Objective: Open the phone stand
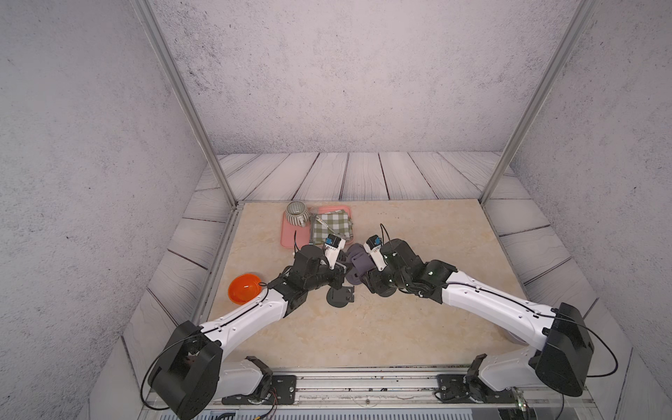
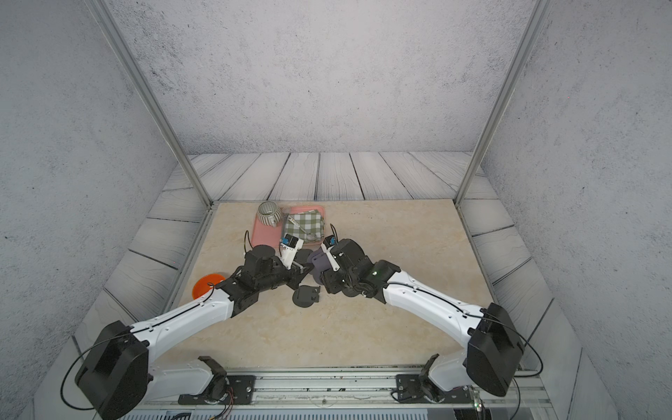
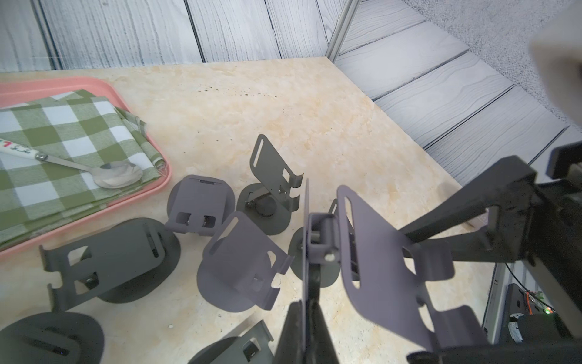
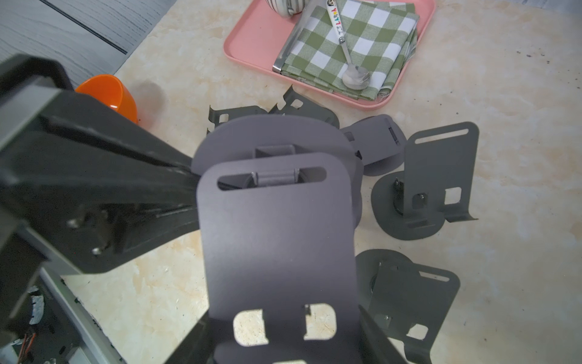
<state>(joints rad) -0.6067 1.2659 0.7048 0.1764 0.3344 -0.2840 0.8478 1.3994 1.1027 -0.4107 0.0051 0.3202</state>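
You had the purple phone stand [image 1: 357, 265] held above the table [image 1: 363, 327], between both arms. Left end effector [image 3: 310, 283] clenched its base disc [image 4: 274, 135] edge-on; right end effector [image 4: 283, 340] grasped the back plate [image 4: 277, 239] by its foot, long axis running away from it

Grey speckled walls [image 1: 327, 72], perhaps marble tabletop [image 1: 400, 327]
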